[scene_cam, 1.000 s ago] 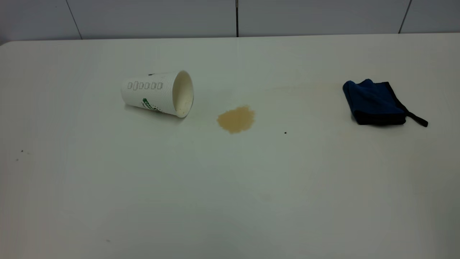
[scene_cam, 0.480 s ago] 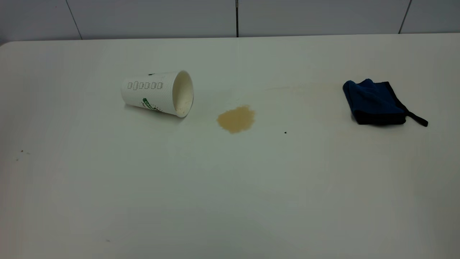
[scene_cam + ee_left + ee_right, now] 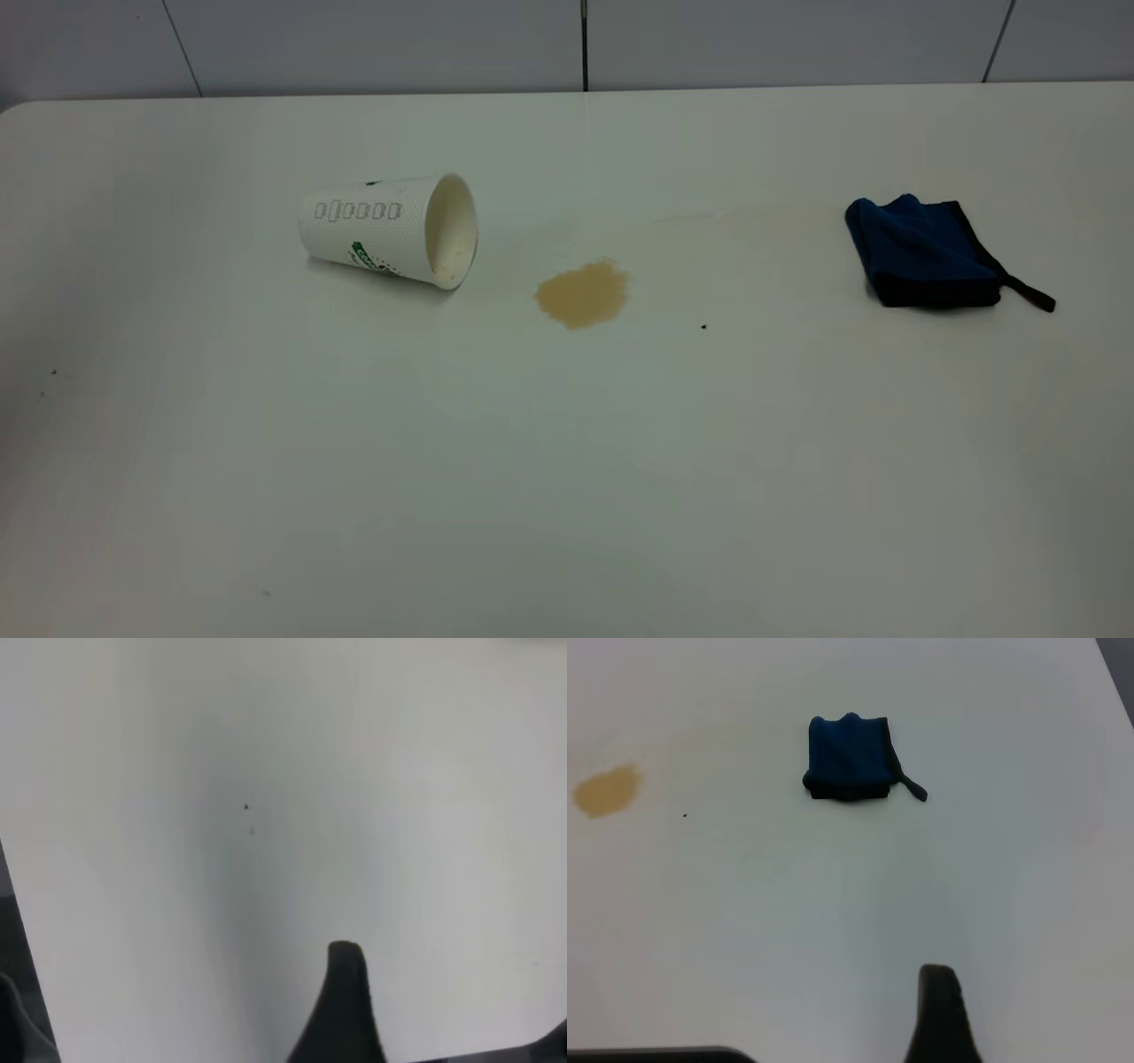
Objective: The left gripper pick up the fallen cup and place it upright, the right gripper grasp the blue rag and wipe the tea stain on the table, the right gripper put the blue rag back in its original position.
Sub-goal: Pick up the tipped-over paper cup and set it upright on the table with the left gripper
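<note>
On tabletop (image 3: 567,496), cup (image 3: 390,230) left toppled beside tea stain (image 3: 582,293); blue rag (image 3: 926,252) untouched; both grippers open.

Soft, even overhead light on the white desk (image 3: 567,496) — dimmer toward the corners; the paper cup (image 3: 390,230) and blue rag (image 3: 926,252) cast only faint shadows; both wrist views are slightly hazy, their near dark claw parts out of focus.

Neither arm shows in the outside view. Each wrist view shows dark gripper parts: the left gripper's and the right gripper's, both up above the worktop (image 3: 567,461).
</note>
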Robot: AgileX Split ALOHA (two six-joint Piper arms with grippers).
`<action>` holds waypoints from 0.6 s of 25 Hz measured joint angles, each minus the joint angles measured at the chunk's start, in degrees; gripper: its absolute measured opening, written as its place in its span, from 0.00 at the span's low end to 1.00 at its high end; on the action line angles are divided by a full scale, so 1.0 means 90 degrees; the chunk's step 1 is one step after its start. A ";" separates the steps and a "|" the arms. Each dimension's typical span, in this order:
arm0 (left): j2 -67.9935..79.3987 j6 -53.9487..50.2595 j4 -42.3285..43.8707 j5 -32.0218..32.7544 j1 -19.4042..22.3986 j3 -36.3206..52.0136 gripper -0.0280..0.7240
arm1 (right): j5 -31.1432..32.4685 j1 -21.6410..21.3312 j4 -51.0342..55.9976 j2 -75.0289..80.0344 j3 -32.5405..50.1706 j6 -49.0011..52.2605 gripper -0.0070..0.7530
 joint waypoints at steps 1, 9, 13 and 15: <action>0.0270 -0.0209 0.0242 0.0026 -0.0227 -0.0141 0.99 | 0.0000 0.0000 0.0000 0.0000 0.0000 0.0000 0.78; 0.2475 -0.2765 0.2462 0.0227 -0.1895 -0.1389 0.97 | 0.0000 0.0000 0.0000 0.0000 0.0000 0.0000 0.78; 0.3506 -0.3241 0.2960 0.0208 -0.2370 -0.1983 0.96 | 0.0000 0.0000 0.0000 0.0000 0.0000 0.0000 0.78; 0.3973 -0.3286 0.3013 0.0231 -0.2523 -0.2357 0.96 | 0.0000 0.0000 0.0000 0.0000 0.0000 0.0000 0.78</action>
